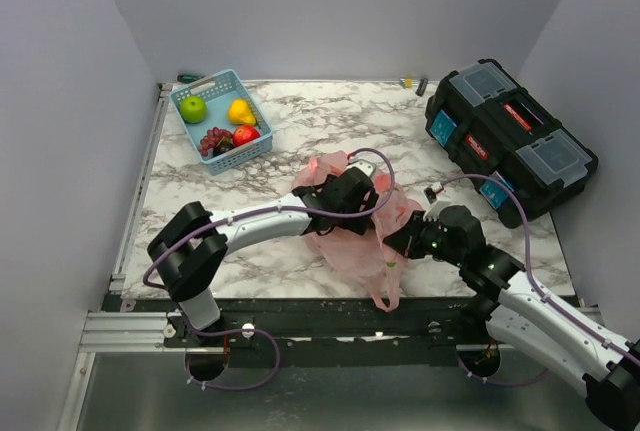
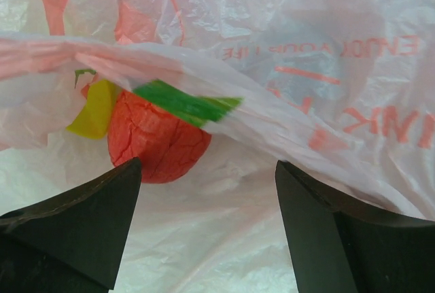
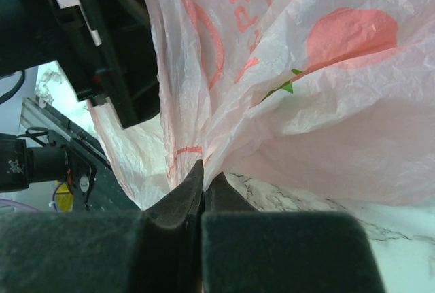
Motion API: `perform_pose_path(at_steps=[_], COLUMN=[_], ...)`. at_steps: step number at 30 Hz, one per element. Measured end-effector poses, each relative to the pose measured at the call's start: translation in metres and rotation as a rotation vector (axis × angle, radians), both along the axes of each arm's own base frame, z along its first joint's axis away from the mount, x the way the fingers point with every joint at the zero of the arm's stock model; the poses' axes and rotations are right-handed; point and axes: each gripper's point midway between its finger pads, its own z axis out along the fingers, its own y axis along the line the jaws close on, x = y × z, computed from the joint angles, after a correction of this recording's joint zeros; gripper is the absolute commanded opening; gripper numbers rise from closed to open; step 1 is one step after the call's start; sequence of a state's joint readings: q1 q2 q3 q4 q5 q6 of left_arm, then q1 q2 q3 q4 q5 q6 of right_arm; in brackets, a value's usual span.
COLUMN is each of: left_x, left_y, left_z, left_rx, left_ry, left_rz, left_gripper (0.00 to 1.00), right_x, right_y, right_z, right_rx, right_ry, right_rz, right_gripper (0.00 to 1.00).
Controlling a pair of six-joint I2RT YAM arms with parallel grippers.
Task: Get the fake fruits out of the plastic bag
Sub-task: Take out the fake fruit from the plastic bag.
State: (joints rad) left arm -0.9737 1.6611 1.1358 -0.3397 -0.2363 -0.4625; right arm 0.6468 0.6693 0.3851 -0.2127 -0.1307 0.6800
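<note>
The pink plastic bag (image 1: 350,236) lies crumpled mid-table, one handle (image 1: 388,289) hanging over the front edge. My left gripper (image 1: 370,191) is pushed into the bag's top. In the left wrist view it (image 2: 207,167) is open, with only bag film between the fingers (image 2: 88,225). Just beyond the left finger is a red round shape (image 2: 160,140) with yellow and green beside it; I cannot tell whether it is fruit under film or print. My right gripper (image 1: 400,241) is shut on a fold of the bag (image 3: 204,170). A green apple (image 1: 192,109), yellow pear (image 1: 240,111) and red apple (image 1: 246,135) lie in the basket.
The light blue slotted basket (image 1: 205,83) stands at the back left and also holds dark grapes (image 1: 214,140). A black toolbox (image 1: 510,136) fills the back right. The marble table's front edge (image 1: 300,299) runs just below the bag.
</note>
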Motion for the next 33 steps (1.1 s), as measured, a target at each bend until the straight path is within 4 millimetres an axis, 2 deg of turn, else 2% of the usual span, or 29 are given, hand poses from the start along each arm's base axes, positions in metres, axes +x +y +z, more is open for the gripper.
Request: perform_pose_path(at_steps=[10, 14, 21, 24, 29, 33], left_x=[0.023, 0.023, 0.028, 0.034, 0.040, 0.039], left_y=[0.010, 0.010, 0.004, -0.004, -0.014, -0.017], left_z=[-0.031, -0.042, -0.034, -0.025, -0.020, -0.022], left_rx=[0.055, 0.073, 0.059, 0.038, 0.023, 0.018], left_ry=[0.047, 0.064, 0.051, 0.034, 0.027, 0.033], left_rz=[0.056, 0.053, 0.049, 0.041, 0.024, 0.014], left_gripper=[0.77, 0.81, 0.80, 0.74, 0.55, 0.53], right_x=[-0.001, -0.001, -0.002, -0.002, -0.002, -0.002], right_y=[-0.001, -0.001, 0.000, 0.000, 0.000, 0.001], right_z=[-0.005, -0.007, -0.007, -0.007, -0.007, -0.006], right_rx=[-0.008, -0.010, -0.008, -0.006, -0.004, -0.002], right_ry=[0.005, 0.003, 0.000, -0.004, -0.007, -0.011], right_rz=[0.002, 0.004, 0.012, 0.016, 0.019, 0.021], right_gripper=[0.01, 0.01, 0.01, 0.01, 0.01, 0.01])
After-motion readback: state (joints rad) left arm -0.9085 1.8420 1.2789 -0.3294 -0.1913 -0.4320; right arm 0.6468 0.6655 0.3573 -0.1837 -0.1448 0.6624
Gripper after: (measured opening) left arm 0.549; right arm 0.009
